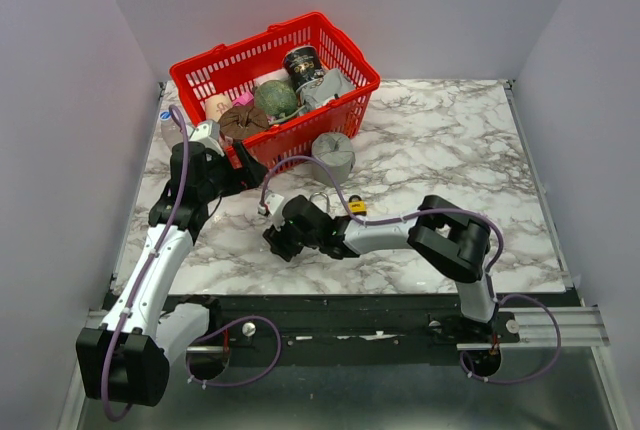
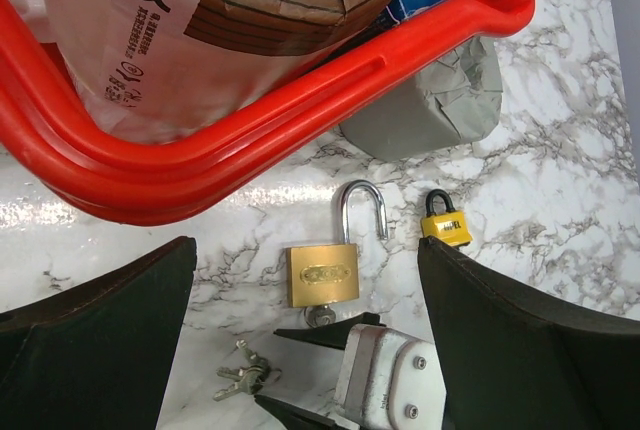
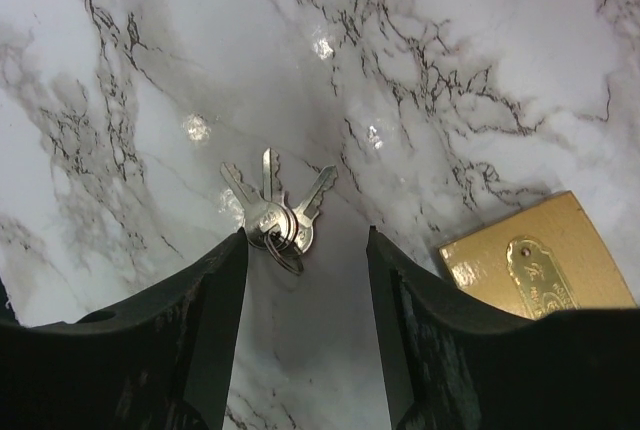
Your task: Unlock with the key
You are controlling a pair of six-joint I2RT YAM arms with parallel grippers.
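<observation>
On the marble table point(image 1: 450, 150), the red basket point(image 2: 300, 110) sits at the back left with a grey wrapped roll point(image 1: 333, 155) just beside its front rim. Both arms reach in toward the middle. The left gripper point(image 2: 305, 240) hangs by the basket with its jaws spread wide and nothing between them. The right gripper point(image 3: 305, 235) is low over the marble, with jaws parted and nothing between them.

The brass padlock point(image 2: 324, 275) lies flat between the roll and the right gripper. Its long axis runs from gripper to basket, and its shackle points at the basket, with one leg swung free. A small silver piece shows at its bottom edge; whether that is a key cannot be told. The smaller yellow padlock point(image 2: 446, 225) lies just beside it, shackle also toward the basket.

The bunch of keys point(image 3: 272, 212) lies just beyond the right fingertips, three blades fanned away from them and the ring end nearest.
</observation>
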